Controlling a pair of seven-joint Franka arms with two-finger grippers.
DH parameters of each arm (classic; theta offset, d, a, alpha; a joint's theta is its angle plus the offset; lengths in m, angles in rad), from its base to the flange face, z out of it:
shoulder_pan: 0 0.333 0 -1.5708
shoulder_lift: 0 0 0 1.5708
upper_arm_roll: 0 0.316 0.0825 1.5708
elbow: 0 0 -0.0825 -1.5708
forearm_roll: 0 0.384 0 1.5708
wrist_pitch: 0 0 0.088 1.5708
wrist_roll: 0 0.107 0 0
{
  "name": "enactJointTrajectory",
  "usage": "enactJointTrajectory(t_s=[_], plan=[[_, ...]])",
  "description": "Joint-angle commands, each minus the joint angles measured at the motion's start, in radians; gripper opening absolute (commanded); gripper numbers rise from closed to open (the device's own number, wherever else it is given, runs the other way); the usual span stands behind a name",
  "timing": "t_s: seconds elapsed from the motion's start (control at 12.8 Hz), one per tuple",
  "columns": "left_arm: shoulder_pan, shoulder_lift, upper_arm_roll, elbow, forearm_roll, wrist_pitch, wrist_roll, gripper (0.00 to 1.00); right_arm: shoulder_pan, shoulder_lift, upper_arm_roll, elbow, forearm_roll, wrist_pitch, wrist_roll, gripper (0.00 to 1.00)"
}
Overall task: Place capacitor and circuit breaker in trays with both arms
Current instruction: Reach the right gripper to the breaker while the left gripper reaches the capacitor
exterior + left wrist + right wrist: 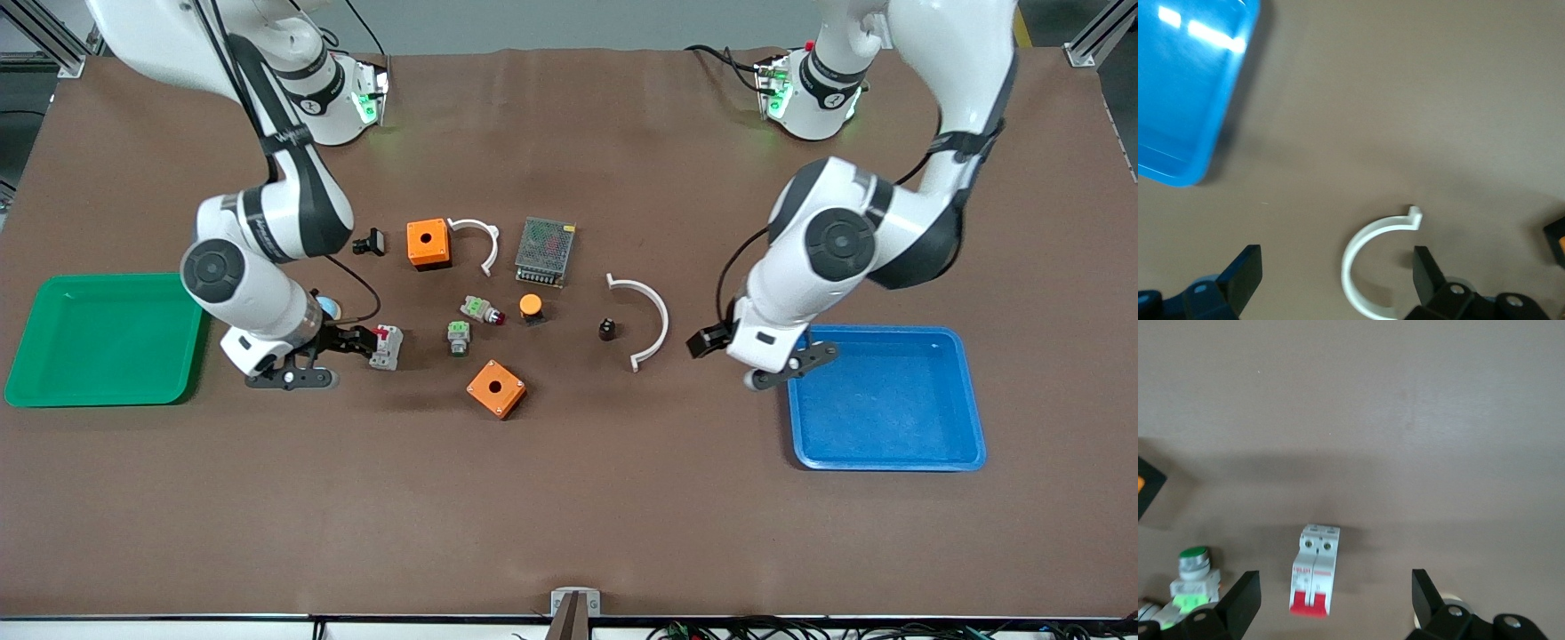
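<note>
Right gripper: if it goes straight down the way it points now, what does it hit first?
Most likely the circuit breaker: it lies between the open jaws of the right gripper, apparently just below. Depth is unclear, but nothing else shows in that line.

Even overhead light fills my workspace; shadows under my arms fall soft on the brown table mat [569, 498]. Bright glare streaks the glossy blue plastic tray [1185, 100] in my left wrist view, which looks slightly blurred.

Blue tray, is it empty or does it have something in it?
Empty: the blue tray shows only bare floor in the front view.
</note>
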Motion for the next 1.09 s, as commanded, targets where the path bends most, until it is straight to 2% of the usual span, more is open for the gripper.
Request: enactJointTrajectory(t_s=[0.0, 0.23, 0.47, 0.7, 1.01], plan=[[-0.048, 0.066, -0.002, 0.020, 0.023, 0.082, -0.119, 0.99, 0.031, 0.049, -0.004, 0.014, 0.002, 0.039, 0.028, 1.00], [-0.097, 0.131, -0.002, 0.023, 0.023, 0.141, -0.186, 0.99, 0.054, 0.072, -0.004, 0.011, 0.002, 0.033, 0.071, 1.00], [-0.142, 0.192, 0.007, 0.023, 0.025, 0.211, -0.241, 0.99, 0.062, 0.069, -0.006, 0.005, 0.000, -0.040, 0.082, 1.00], [-0.172, 0.231, 0.009, 0.023, 0.054, 0.213, -0.281, 0.99, 0.056, 0.069, -0.006, -0.012, 0.000, -0.048, 0.084, 1.00], [-0.218, 0.272, 0.009, 0.041, 0.091, 0.221, -0.362, 0.90, 0.056, 0.078, -0.006, -0.015, 0.000, -0.042, 0.085, 0.99]])
